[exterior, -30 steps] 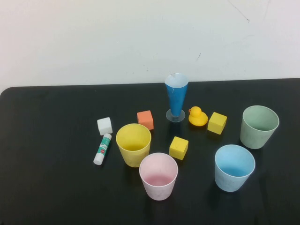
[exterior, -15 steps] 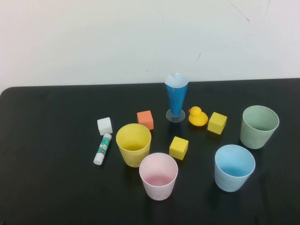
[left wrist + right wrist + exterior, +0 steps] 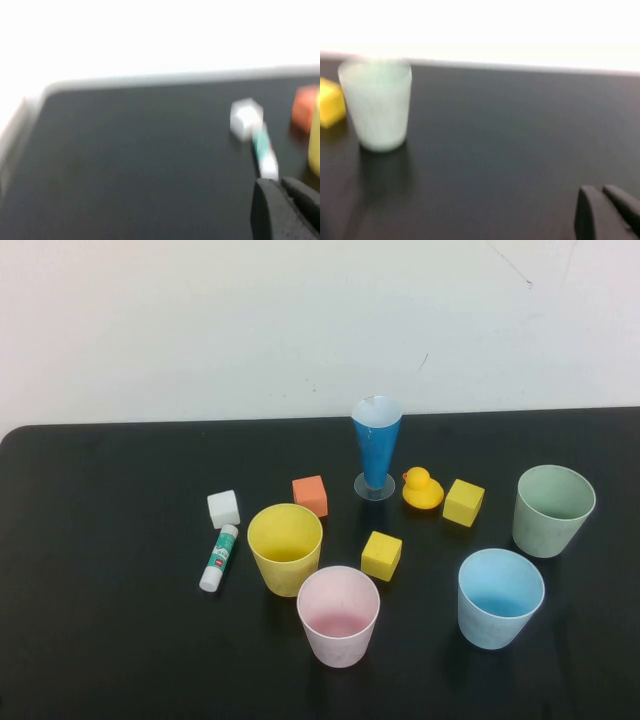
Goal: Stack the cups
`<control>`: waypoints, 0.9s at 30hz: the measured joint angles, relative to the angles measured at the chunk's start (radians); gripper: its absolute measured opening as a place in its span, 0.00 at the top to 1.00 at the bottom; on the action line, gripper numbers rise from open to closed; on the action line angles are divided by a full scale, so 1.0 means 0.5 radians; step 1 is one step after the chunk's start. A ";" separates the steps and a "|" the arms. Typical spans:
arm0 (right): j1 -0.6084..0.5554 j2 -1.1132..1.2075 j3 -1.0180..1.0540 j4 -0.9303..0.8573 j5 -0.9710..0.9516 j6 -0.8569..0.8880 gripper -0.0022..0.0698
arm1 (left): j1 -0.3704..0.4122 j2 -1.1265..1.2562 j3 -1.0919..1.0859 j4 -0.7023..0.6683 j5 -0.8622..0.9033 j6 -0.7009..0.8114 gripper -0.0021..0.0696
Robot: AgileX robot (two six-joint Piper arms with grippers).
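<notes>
Spreading under everything: a black table against a white wall.
Green cup: upright at the robot's right side of the table, apart from the rest; the right wrist view shows it too, with a yellow block's edge beside it.
Blue cup: upright, nearer the robot than the green cup, not touching it.
Yellow cup: upright near the table's middle, just beside the pink cup.
Pink cup: upright, nearest the robot, to the right of the yellow cup. No cup sits inside another.
Cone glass: tall, dark blue, upright on a clear base at the back.
Left gripper: outside the high view; its dark fingers lie pressed together over the table, holding nothing, high above and well short of the glue stick.
Right gripper: outside the high view; fingers likewise closed and empty, well apart from the green cup.
Duck: yellow, just right of the glass base.
Yellow blocks: one beside the duck, one between the yellow and blue cups.
Orange block: behind the yellow cup.
White block: left of the yellow cup.
Glue stick: lying flat, just in front of the white block.
</notes>
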 joint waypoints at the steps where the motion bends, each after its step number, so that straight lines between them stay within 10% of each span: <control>1: 0.000 0.000 0.000 0.000 -0.062 0.000 0.97 | 0.000 0.000 0.000 0.000 -0.089 0.000 0.97; 18: 0.000 0.000 0.000 0.040 -1.642 -0.016 0.97 | 0.000 0.000 0.000 0.000 -1.335 -0.040 0.97; 27: 0.000 0.000 -0.148 0.067 -1.380 0.051 0.97 | 0.000 0.000 -0.203 0.030 -0.832 -0.415 0.97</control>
